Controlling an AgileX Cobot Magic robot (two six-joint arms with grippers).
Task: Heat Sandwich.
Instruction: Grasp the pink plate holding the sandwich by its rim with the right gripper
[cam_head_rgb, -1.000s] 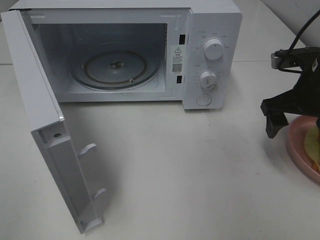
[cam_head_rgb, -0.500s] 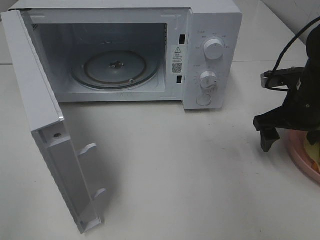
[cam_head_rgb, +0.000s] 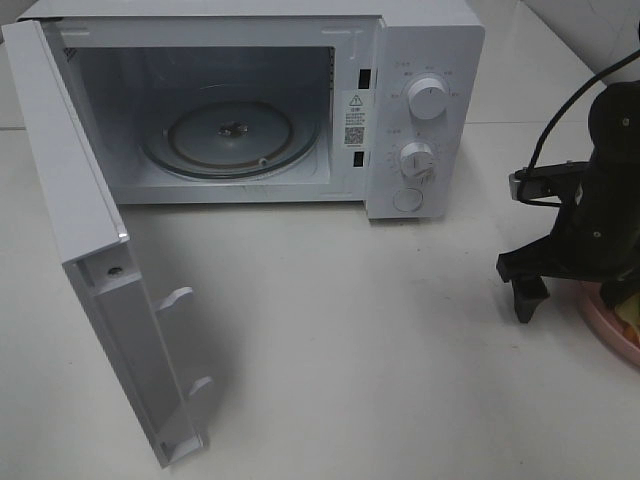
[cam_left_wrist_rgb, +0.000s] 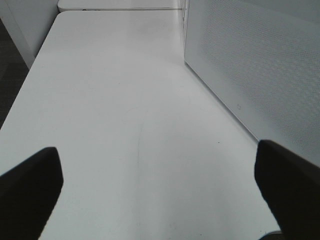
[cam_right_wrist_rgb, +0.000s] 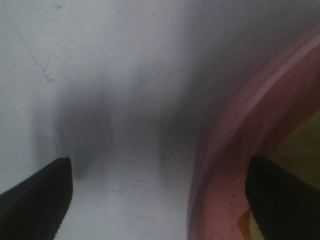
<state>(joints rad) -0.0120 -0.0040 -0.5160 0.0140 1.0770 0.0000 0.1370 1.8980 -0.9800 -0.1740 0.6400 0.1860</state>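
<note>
1. Over the pink plate's (cam_right_wrist_rgb: 225, 150) rim, my right fingers (cam_right_wrist_rgb: 35, 195) have dropped lower, spread wide and holding nothing.
2. On that plate lies the sandwich (cam_right_wrist_rgb: 302, 150), ungripped; I judge that taking hold comes next.
3. Well away from the plate, my left fingers (cam_left_wrist_rgb: 30, 185) are spread too, empty.

My counter (cam_head_rgb: 380, 350) is a plain white, matte surface with a few faint scuffs. A white microwave (cam_head_rgb: 425, 60) stands directly on it toward the far side. Its door (cam_head_rgb: 70, 200) is swung wide open on my left, and I cannot tell whether the door's lower edge touches the surface. Well apart from the microwave, on my right, a round pink plate (cam_head_rgb: 603, 318) rests flat on the counter, partly cut off by the edge of the view.
</note>
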